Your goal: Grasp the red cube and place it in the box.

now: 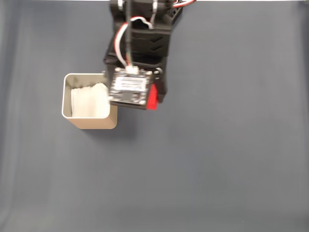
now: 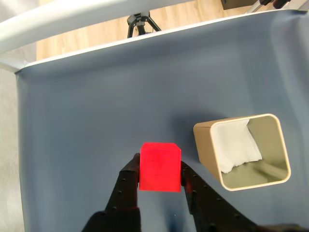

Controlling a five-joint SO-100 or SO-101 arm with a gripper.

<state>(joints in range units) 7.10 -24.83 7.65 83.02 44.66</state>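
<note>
The claw (image 2: 160,175) is closed on the cube (image 2: 160,166), both fingers pressed to its side faces, and holds it above the mat (image 2: 87,121) just beside the box (image 2: 208,150). The carry step appears to be in hand; next the cube must shift over the box's opening before release. The cube has no long axis; its faces sit square to the fingers
</note>
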